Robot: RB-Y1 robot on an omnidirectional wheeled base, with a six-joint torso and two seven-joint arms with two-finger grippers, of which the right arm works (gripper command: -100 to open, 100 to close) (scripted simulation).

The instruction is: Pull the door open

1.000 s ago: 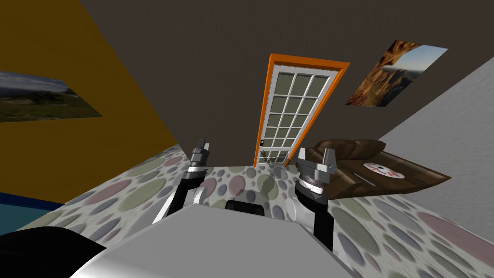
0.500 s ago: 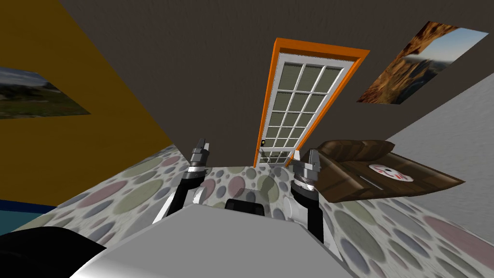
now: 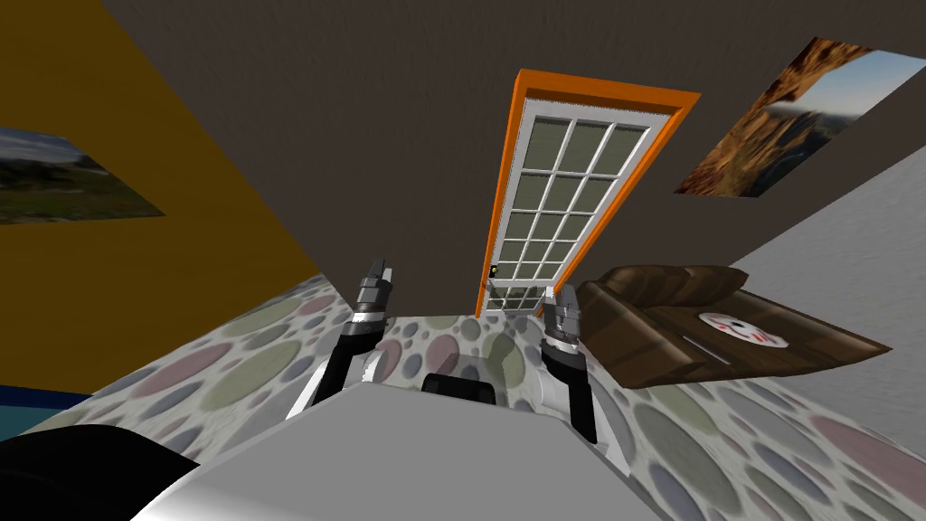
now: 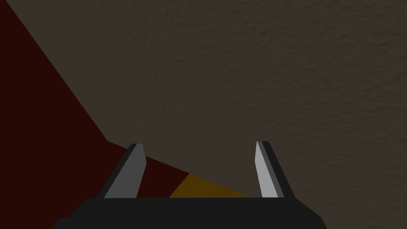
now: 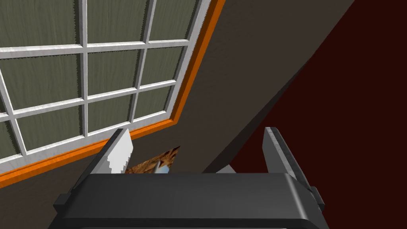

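A white door (image 3: 562, 201) with many glass panes stands shut in an orange frame (image 3: 502, 190) in the dark brown wall ahead. Its small dark handle (image 3: 494, 269) sits low on the door's left edge. My right gripper (image 3: 560, 297) is raised in front of the door's lower right corner, still short of it, open and holding nothing. In the right wrist view the door's panes (image 5: 95, 75) and orange frame (image 5: 190, 75) lie beyond the open fingers (image 5: 119, 153). My left gripper (image 3: 379, 272) is up at the left of the door, facing the brown wall, open and empty (image 4: 198, 169).
A brown sofa (image 3: 714, 326) with a white round object (image 3: 740, 329) on it stands at the right, close to the door. A yellow wall (image 3: 136, 262) closes the left side. The floor (image 3: 271, 362) has a spotted pattern. Pictures (image 3: 796, 118) hang on the walls.
I have moved closer to the door, which looks larger now. My right hand has turned and swung left, toward the door's lower part. The left arm has not moved.
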